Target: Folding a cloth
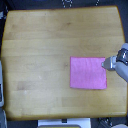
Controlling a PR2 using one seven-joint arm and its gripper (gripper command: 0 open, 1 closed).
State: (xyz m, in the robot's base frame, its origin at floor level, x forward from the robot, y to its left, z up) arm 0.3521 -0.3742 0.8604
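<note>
Wood is filling most of the overhead exterior view: a broad, light-brown wooden table [45, 55] with rounded corners is spreading from edge to edge, its grain running across the frame. Its surface is lying bare apart from one item, sitting toward four o'clock from the table's middle.

That item is the cloth [87, 73], a small, thin, bright pink fabric piece, plain and roughly square. It is lying flat and spread out on the table, its edges running nearly parallel to the table's sides, with the lower edge looking slightly uneven. It is sitting well inside the table's border, closer to the three o'clock side than to the nine o'clock side.

From three o'clock, the robot's grey arm is reaching in over the table's edge, angled down toward five o'clock as it leaves the frame. The gripper [105, 64] at its tip is meeting the cloth's three o'clock edge, near the upper corner on that side. The fingers are too small and blurred here, so I cannot tell whether they are spread, pressed together or pinching the fabric.
</note>
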